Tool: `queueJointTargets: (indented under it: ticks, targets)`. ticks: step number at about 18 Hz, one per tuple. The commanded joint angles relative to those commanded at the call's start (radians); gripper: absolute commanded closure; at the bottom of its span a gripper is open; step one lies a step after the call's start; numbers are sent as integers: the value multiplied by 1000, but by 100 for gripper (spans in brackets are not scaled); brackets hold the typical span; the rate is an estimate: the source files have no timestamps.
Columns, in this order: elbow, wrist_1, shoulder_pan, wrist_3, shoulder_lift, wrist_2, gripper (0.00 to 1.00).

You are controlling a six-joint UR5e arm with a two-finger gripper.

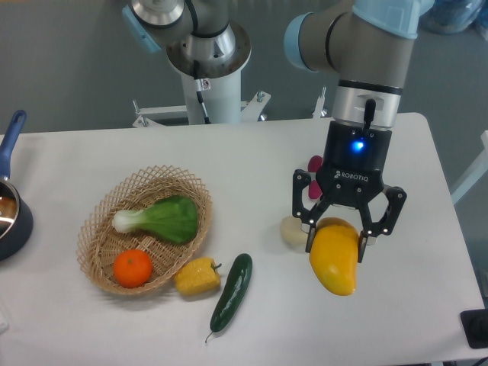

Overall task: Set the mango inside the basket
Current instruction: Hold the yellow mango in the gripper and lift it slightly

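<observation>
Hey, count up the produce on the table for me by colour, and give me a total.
Yellow-orange: 2, the mango (held up) and bell pepper
Orange: 1, the orange
Green: 2, the bok choy and cucumber
Pale: 1, a round item partly hidden behind the gripper
Pink: 1, an item mostly hidden behind the gripper
Total: 7, counting the held mango

desk (252,164): white top, carries everything but the held mango
basket (101,263): left-centre, wicker
pot (9,210): far left edge, blue handle, cut off by the frame
yellow pepper (197,277): touching basket's right rim
cucumber (232,292): just right of pepper, angled
pale round item (292,230): centre-right, partly hidden
pink item (315,163): behind it, mostly hidden
</observation>
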Motion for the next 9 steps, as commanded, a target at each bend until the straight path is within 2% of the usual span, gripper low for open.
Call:
queueJointTargets:
  ticks: [2, 9]
  targets:
    - [-23, 20, -2, 2, 8, 2, 58]
    - [-20, 22, -5, 0, 11, 3, 58]
